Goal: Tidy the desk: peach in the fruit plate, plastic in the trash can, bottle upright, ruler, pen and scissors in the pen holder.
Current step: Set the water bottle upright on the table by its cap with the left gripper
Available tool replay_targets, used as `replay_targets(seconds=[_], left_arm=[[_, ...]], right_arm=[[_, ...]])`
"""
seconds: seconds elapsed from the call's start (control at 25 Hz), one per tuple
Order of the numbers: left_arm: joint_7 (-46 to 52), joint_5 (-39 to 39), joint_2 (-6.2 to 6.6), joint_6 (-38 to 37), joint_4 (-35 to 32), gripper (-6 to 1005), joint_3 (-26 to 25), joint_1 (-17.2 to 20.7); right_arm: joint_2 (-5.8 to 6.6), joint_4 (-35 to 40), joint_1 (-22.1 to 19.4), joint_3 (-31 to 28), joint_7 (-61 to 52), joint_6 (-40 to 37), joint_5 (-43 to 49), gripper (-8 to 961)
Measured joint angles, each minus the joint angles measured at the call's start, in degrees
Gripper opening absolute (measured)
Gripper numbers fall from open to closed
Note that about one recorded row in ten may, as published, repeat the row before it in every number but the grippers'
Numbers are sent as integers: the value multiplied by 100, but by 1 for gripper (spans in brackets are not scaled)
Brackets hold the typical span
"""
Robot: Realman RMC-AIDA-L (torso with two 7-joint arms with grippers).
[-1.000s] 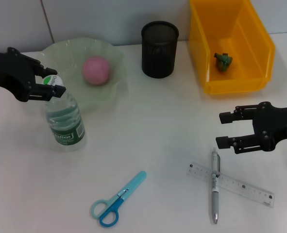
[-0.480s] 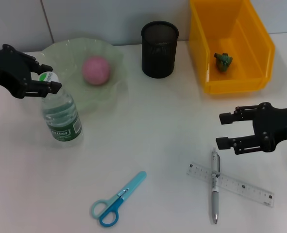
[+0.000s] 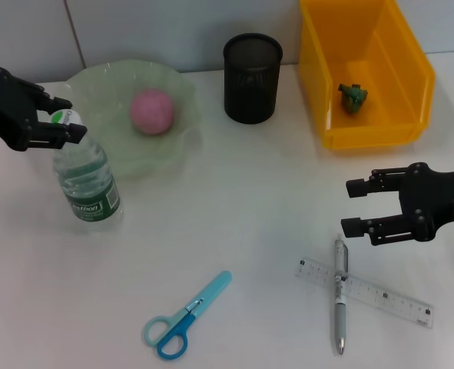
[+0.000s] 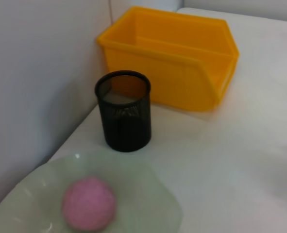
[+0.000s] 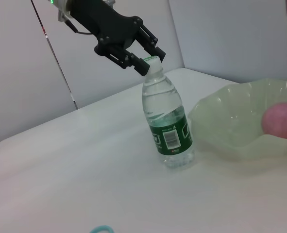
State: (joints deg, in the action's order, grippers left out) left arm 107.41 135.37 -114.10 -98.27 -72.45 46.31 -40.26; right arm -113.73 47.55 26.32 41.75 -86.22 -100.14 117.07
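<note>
Clear plastic bottle [image 3: 86, 181] stands near-upright beside fruit plate [image 3: 182, 123]; left gripper [image 3: 65, 123] fingers clamp its cap. Right gripper [image 3: 352, 206] hovers spread above pen [image 3: 339, 292].

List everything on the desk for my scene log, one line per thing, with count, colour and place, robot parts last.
peach: 1, pink, in the fruit plate
fruit plate: 1, pale green, back left of the desk
bottle: 1, clear with green label, upright, in front of the plate's left edge
pen holder: 1, black mesh, back centre
trash can: 1, yellow, back right
crumpled scrap: 1, green, inside the trash can
scissors: 1, blue, front centre
ruler: 1, clear, front right
pen: 1, silver, lying across the ruler
desk: 1, white
left gripper: black, at the bottle cap
right gripper: black, open, above the pen
</note>
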Motion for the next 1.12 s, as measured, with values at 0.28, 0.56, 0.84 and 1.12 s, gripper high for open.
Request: replay_targets(seconds=[0.28,0.56,0.84,1.12], left_arm=[[94,8,50,-13,46,431,-14,-21],[123,12,54,-5,49,477,-19,-25],[223,-22,56,-15,16,671,-243,-28],[144,-174,54,-50,0,734,-365,-14]], right_arm=[[0,0,5,0,0,-5,0,755],[-8,0,5,0,0,-6,0,753],[-9,0,0,0,0,-6,0,752],[-9,0,-11,0,0,-5,0,750]])
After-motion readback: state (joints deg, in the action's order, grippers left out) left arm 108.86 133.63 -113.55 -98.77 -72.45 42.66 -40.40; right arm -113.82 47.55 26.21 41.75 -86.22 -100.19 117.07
